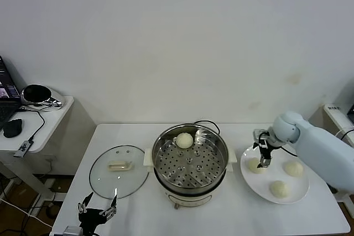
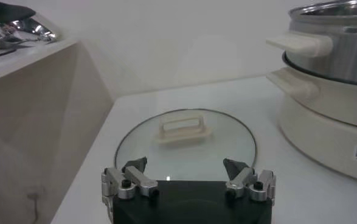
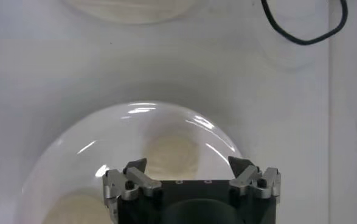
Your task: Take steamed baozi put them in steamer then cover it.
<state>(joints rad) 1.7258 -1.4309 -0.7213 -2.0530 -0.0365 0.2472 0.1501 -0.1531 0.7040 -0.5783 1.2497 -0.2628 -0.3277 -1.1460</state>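
Note:
The steamer (image 1: 189, 164) stands mid-table with one steamed baozi (image 1: 184, 140) on its perforated tray. Three more baozi lie on a white plate (image 1: 260, 183) to its right: one near the steamer (image 1: 254, 165), one farther right (image 1: 293, 168), one in front (image 1: 279, 189). My right gripper (image 1: 264, 156) hangs open just above the baozi nearest the steamer; in the right wrist view that baozi (image 3: 172, 155) lies below the spread fingers of the right gripper (image 3: 187, 165). The glass cover (image 1: 119, 171) lies flat left of the steamer. My left gripper (image 1: 97, 205) waits open near the table's front edge, facing the cover (image 2: 186, 143).
The steamer's black cord (image 3: 300, 36) loops on the table behind it. A low side table (image 1: 41, 122) at far left carries a metal bowl (image 1: 37, 94), a mouse (image 1: 12, 128) and a laptop. The steamer's side handle (image 2: 300, 42) juts toward the cover.

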